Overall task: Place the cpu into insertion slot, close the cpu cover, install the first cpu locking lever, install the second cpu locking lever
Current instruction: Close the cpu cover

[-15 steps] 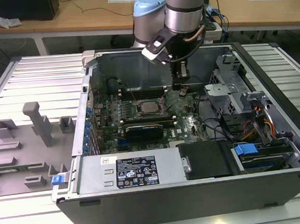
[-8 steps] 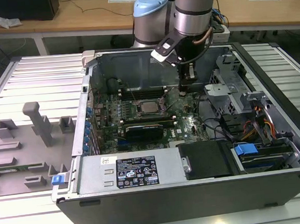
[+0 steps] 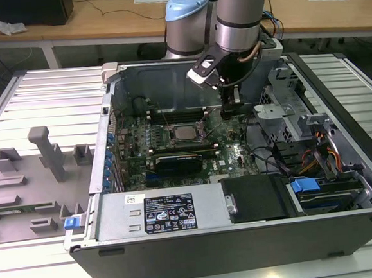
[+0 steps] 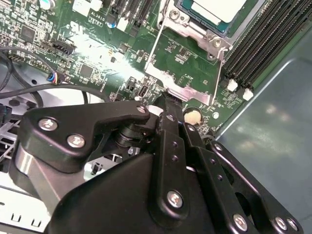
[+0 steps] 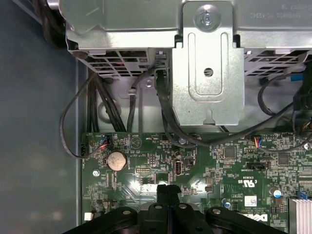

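The cpu [image 3: 185,132] lies flat in its socket on the green motherboard, silver top up; its corner [image 4: 214,9] shows in the second wrist view. The silver cpu cover stands open. Its two thin sides rise from one edge of the socket to its silver end [image 4: 180,90]. My gripper [image 3: 230,111] hangs low over the board at the socket's side nearer the exterior view's right. Its black fingers are pressed together [image 5: 167,187], shut, with the tip [image 4: 166,100] right at that silver end.
A long black finned card [image 3: 184,158] sits in front of the socket. A metal drive cage [image 3: 287,115] [image 5: 209,73] with black cables [image 5: 97,107] stands close by. A coin battery [image 5: 117,160], memory slots [image 4: 263,39] and the case wall [image 4: 273,122] are near.
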### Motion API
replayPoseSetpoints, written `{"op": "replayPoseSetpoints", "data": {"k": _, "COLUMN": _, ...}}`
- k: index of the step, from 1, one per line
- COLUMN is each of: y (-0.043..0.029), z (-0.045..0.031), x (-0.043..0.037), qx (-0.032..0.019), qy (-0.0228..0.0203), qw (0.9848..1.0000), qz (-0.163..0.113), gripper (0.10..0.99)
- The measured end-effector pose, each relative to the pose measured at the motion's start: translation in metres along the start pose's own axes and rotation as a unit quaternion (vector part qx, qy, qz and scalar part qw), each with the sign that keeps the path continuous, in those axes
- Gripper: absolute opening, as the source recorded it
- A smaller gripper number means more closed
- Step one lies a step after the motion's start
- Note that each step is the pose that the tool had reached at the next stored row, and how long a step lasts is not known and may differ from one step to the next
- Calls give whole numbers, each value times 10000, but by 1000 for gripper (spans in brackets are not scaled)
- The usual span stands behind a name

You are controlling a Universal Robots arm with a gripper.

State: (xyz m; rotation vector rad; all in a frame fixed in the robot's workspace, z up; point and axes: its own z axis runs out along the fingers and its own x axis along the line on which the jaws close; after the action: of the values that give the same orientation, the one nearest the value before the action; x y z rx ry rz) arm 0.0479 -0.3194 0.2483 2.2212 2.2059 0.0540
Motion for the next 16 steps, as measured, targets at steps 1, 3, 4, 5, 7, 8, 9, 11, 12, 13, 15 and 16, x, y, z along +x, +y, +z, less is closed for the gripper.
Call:
{"op": "replayPoseSetpoints", "data": {"k": 1, "y": 0, "z": 1, "x": 0, "qx": 1, "qy": -1, "qw": 10000, "qz": 1, "gripper": 106}}
{"op": "replayPoseSetpoints", "data": {"k": 3, "y": 0, "z": 1, "x": 0, "qx": 1, "qy": -1, "qw": 10000, "qz": 0, "gripper": 106}}
{"op": "replayPoseSetpoints", "data": {"k": 4, "y": -1, "z": 2, "x": 0, "qx": 1, "qy": -1, "qw": 10000, "qz": 0, "gripper": 106}}
{"op": "replayPoseSetpoints", "data": {"k": 5, "y": -1, "z": 3, "x": 0, "qx": 2, "qy": 0, "qw": 10000, "qz": 1, "gripper": 106}}
{"op": "replayPoseSetpoints", "data": {"k": 7, "y": 2, "z": 6, "x": 0, "qx": 116, "qy": 0, "qw": 9999, "qz": 3, "gripper": 106}}
{"op": "replayPoseSetpoints", "data": {"k": 8, "y": 5, "z": 6, "x": 0, "qx": 192, "qy": -1, "qw": 9998, "qz": 4, "gripper": 106}}
{"op": "replayPoseSetpoints", "data": {"k": 9, "y": 11, "z": 8, "x": 0, "qx": 355, "qy": -3, "qw": 9994, "qz": 6, "gripper": 106}}
{"op": "replayPoseSetpoints", "data": {"k": 11, "y": 18, "z": 10, "x": 0, "qx": 561, "qy": -4, "qw": 9984, "qz": 10, "gripper": 106}}
{"op": "replayPoseSetpoints", "data": {"k": 12, "y": 19, "z": 10, "x": 0, "qx": 585, "qy": -1, "qw": 9983, "qz": 10, "gripper": 106}}
{"op": "replayPoseSetpoints", "data": {"k": 13, "y": 19, "z": 10, "x": 0, "qx": 585, "qy": -1, "qw": 9983, "qz": 10, "gripper": 106}}
{"op": "replayPoseSetpoints", "data": {"k": 15, "y": 13, "z": 10, "x": 1, "qx": 585, "qy": 0, "qw": 9983, "qz": 11, "gripper": 106}}
{"op": "replayPoseSetpoints", "data": {"k": 16, "y": -10, "z": 10, "x": 1, "qx": 584, "qy": 0, "qw": 9983, "qz": 10, "gripper": 106}}
